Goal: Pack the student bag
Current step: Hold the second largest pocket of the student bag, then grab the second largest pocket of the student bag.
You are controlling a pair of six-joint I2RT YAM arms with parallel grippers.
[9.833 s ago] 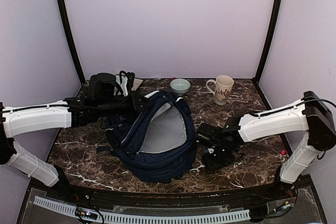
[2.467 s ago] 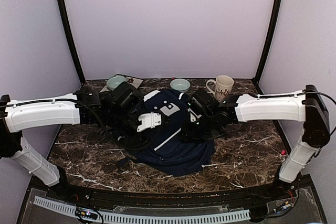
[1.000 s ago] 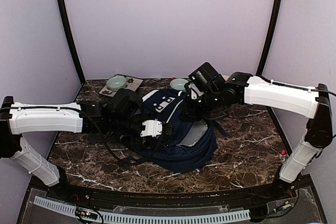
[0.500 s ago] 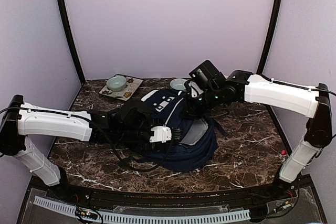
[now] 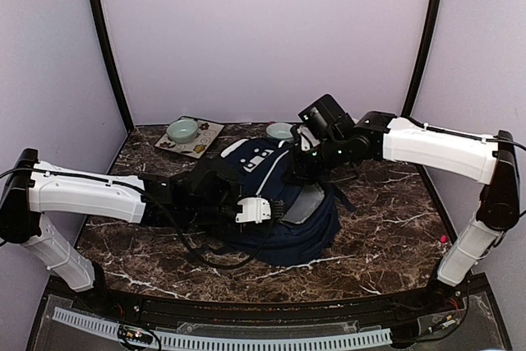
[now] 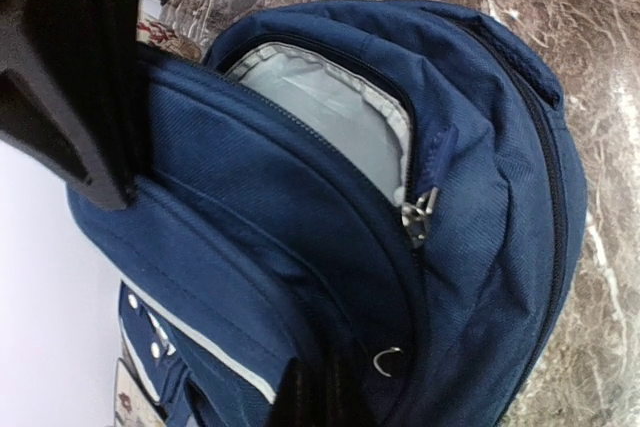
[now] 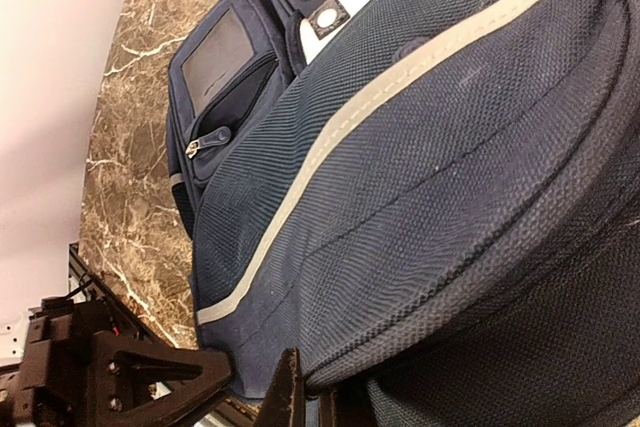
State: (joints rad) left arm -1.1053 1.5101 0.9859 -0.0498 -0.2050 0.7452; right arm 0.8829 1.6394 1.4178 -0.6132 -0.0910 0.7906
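Observation:
The student bag (image 5: pixel 283 203), navy with pale stripes, lies in the middle of the table with its top propped up. Its opening gapes a little and shows grey lining (image 6: pixel 330 112) and a zip pull (image 6: pixel 418 213). My left gripper (image 5: pixel 265 210) is at the bag's near left side, shut on a fold of its fabric; its fingertips (image 6: pixel 318 399) are pressed together at the seam. My right gripper (image 5: pixel 301 167) is over the bag's far side, shut on the rim of its upper panel (image 7: pixel 322 403), holding that edge up. What is inside the bag is hidden.
A patterned tray (image 5: pixel 203 144) carrying a pale green bowl (image 5: pixel 182 130) sits at the back left. A second green bowl (image 5: pixel 280 130) stands at the back, just behind the bag. The right arm crosses above the back right of the table.
My left gripper has slid right along the bag's near side and shut on its fabric. The right gripper has moved up and across and shut on the raised rim.

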